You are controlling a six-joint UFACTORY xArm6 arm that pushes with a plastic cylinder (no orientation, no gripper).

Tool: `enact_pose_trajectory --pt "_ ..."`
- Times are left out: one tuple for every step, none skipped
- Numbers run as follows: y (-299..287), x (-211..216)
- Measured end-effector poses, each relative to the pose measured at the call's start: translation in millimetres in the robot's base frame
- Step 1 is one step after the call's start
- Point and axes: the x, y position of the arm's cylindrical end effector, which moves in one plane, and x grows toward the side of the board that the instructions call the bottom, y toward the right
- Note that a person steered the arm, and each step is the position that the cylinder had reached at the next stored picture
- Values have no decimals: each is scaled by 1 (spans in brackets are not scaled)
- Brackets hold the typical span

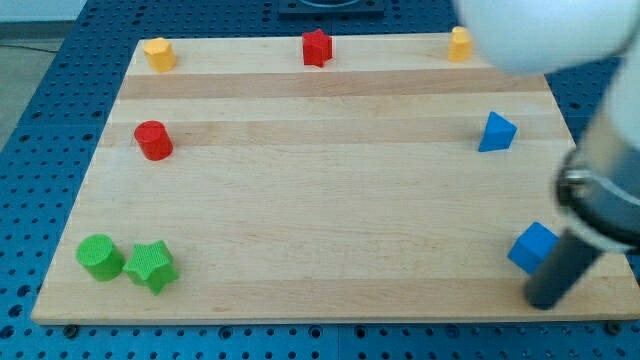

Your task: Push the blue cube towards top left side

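The blue cube [532, 247] sits on the wooden board [330, 200] near its bottom right corner. My dark rod comes down from the view's right, and my tip [547, 301] rests on the board just below and slightly right of the blue cube, close to it or touching it. The arm's blurred white and dark body covers the view's upper right.
A blue triangular block [497, 132] lies at the right. A yellow block [459, 44], a red star-like block [316, 47] and a yellow block [159, 53] line the top edge. A red cylinder [153, 140] is left. A green cylinder [99, 257] and green star [151, 265] sit bottom left.
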Motion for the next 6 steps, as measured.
enact_pose_trajectory --pt "50 -3" --pt "48 -30" --pt "36 -34" --pt "-5 -32" --pt "-37 -35" --pt "-15 -58"
